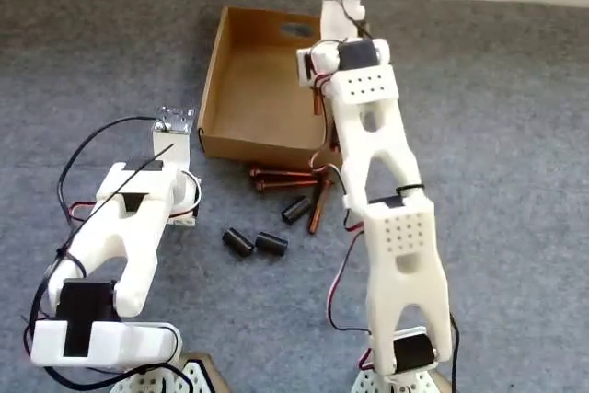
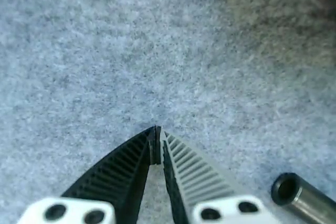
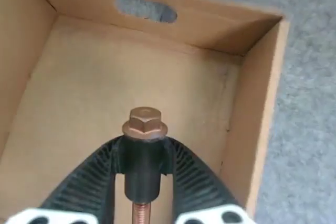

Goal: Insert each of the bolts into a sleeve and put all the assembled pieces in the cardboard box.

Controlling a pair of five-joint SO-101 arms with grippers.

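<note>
Placing step: right gripper (image 3: 143, 156), jaws clenched on a sleeved bolt (image 3: 145, 123), hangs over the cardboard box (image 3: 210, 24), release likely next; left gripper (image 2: 156, 142) jaws clenched, empty.

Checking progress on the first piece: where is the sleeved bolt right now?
The sleeved bolt is clamped in the right gripper, hanging over the inside of the cardboard box, toward its right side in the high view.

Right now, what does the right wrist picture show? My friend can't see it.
The right hand grips a black sleeve with a copper bolt through it, over the open cardboard box. Beside the box lies grey carpet.
</note>
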